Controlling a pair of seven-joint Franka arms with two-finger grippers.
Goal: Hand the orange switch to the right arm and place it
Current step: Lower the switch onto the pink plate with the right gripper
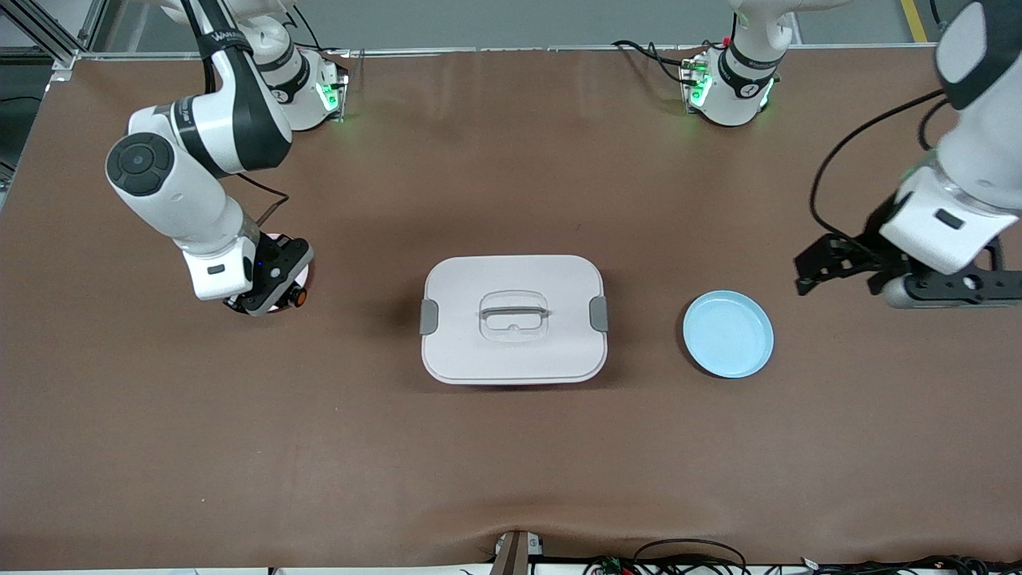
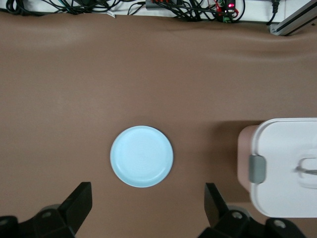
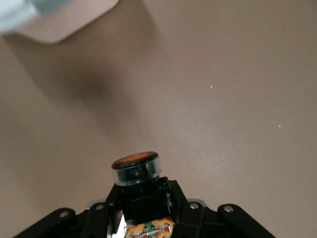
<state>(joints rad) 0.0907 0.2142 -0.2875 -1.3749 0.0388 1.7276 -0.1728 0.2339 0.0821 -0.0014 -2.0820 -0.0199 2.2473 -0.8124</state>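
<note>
One end effector (image 3: 143, 210) clamping orange switch (image 3: 136, 168)

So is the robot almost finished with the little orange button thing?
Nearly. The handover looks done: the right gripper is shut on the orange switch, high over the right arm's end of the table. The left gripper is open and empty, above the blue plate. Still to do: setting down the switch.

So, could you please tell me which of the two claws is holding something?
The right claw, high over the table, grips the orange switch; the left claw hangs open, holding nothing, beside the blue plate.
</note>
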